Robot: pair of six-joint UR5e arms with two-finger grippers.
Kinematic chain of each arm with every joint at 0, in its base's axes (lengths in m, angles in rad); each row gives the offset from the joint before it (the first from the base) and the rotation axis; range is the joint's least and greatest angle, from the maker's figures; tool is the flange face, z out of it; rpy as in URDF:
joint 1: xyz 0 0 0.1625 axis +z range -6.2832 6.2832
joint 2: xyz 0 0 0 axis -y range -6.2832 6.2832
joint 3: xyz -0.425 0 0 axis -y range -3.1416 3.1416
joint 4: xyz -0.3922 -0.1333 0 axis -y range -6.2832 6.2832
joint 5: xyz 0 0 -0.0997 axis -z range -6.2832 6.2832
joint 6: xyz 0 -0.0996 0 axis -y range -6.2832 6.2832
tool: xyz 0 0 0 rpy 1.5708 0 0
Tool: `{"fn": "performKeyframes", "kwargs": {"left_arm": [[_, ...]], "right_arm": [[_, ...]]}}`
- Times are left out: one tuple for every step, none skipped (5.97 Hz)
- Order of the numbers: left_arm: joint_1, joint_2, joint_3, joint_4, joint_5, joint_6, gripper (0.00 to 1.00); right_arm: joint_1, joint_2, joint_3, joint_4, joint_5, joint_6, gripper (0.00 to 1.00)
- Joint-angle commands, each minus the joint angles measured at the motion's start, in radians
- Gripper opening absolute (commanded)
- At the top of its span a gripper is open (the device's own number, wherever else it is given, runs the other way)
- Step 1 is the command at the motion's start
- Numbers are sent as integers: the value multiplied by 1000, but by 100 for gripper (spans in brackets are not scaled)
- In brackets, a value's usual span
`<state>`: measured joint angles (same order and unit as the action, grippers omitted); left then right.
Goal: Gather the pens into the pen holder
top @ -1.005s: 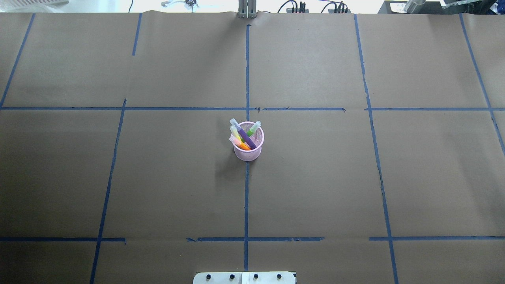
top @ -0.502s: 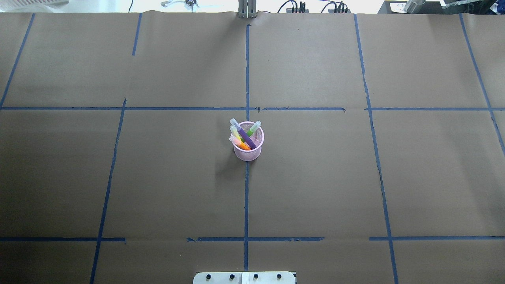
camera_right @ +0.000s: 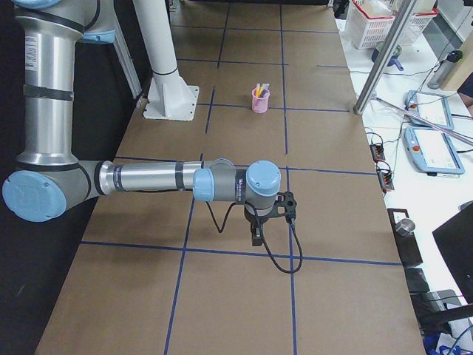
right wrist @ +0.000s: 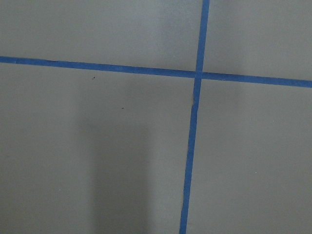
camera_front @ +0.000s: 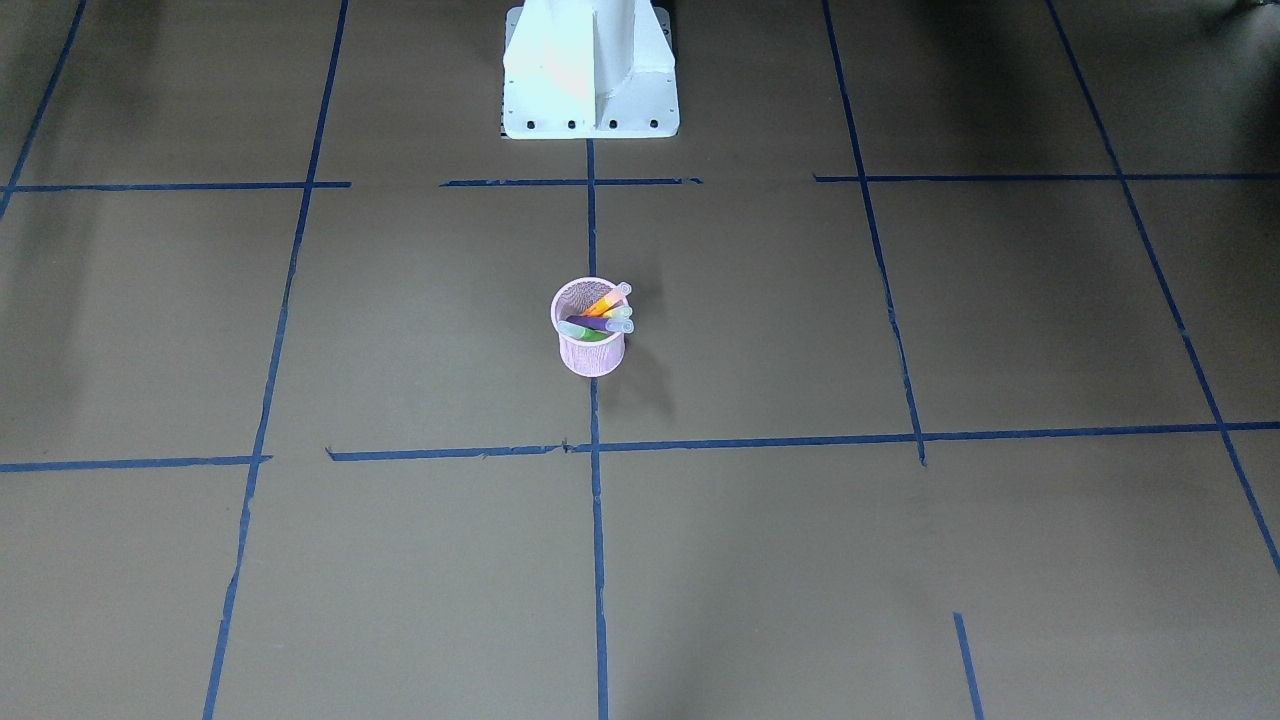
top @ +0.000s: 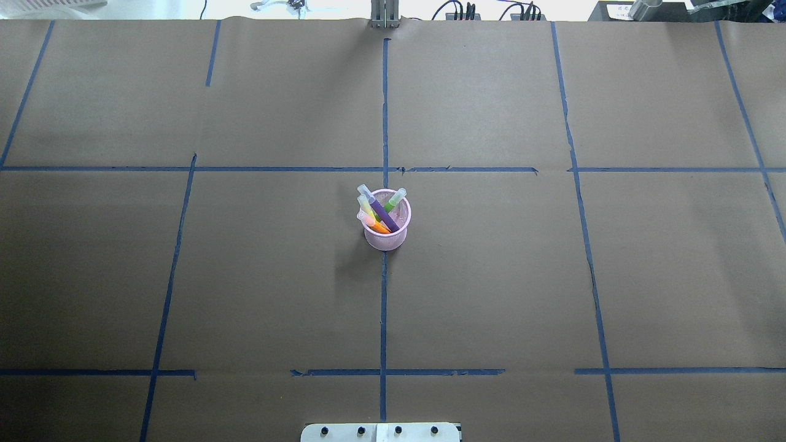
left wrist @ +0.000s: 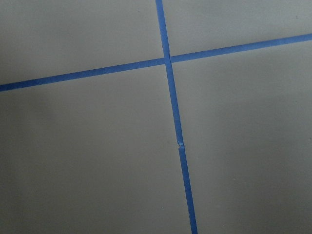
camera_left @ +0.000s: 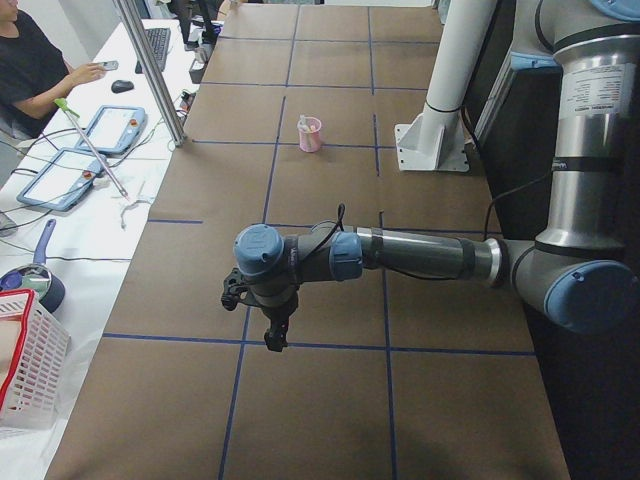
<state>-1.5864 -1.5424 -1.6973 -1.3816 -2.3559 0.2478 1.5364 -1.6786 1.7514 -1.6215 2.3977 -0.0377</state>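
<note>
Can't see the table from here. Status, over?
Left gripper, right gripper: far from the pen holder, both open. Pens standing inside it. No obstruction seen.

1. the overhead camera sits high behind the robot and looks forward and down over the whole table [top: 491,276]. the pen holder [top: 387,232] is small in the middle and the robot base [top: 381,432] sits at the bottom edge.
2. the front camera faces the robot from across the table, steeply down. it shares the pen holder [camera_front: 590,350] and the robot base [camera_front: 590,70], which here is at the top.
3. the left-end camera looks along the table, with the left arm [camera_left: 400,255] near and large and the pen holder [camera_left: 310,136] far off.
4. the right-end camera looks back the other way, with the right arm [camera_right: 148,179] near and the pen holder [camera_right: 259,102] far.
5. the left wrist camera looks down from close by at a crossing of blue tape [left wrist: 167,60]. the right wrist camera shows a like crossing [right wrist: 198,74].
</note>
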Motion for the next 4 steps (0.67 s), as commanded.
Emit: {"fn": "performKeyframes", "kwargs": {"left_arm": [[-1,49,-79,-4,-5,2,100],[-1,77,-122,-5,-5,2,100],[0,71,-127,-5,-6,1,100],[0,71,-128,-5,-8,2,100]], "right_arm": [[-1,-4,8,0,5,-4,100],[-1,-3,10,0,5,-8,100],[-1,-4,14,2,0,-11,100],[-2,2,13,2,-5,-8,100]]}}
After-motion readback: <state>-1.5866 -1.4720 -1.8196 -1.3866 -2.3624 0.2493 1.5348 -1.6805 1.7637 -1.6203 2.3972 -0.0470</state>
